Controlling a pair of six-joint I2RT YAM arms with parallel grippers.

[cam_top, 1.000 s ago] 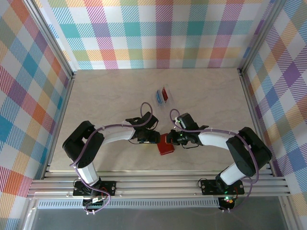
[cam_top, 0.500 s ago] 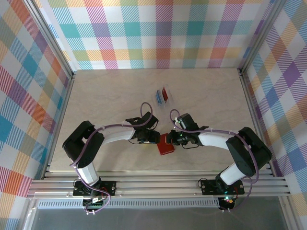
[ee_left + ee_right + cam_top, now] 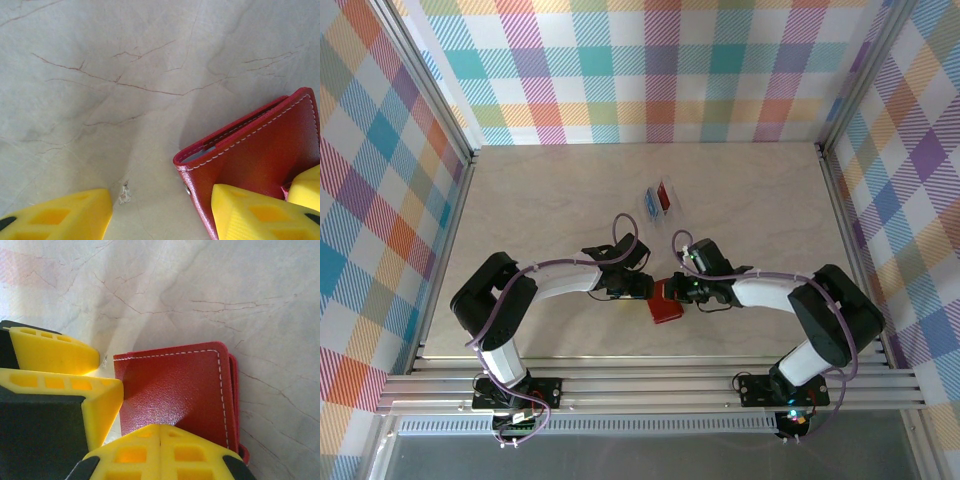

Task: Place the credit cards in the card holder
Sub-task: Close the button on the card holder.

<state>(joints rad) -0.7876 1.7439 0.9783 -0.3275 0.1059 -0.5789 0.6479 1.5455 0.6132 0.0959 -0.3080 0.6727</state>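
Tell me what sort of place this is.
Probably a robot test cell in a lab: left arm and right arm bolted to an aluminium rail, plaid fabric walls boxing in a marble-patterned table.

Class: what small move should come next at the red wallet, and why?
Probably open the left gripper wider at the corner of the card holder, before lifting its cover. The holder lies folded shut, the open left jaws straddle that corner, the shut right gripper rests on it, and the credit cards lie apart.
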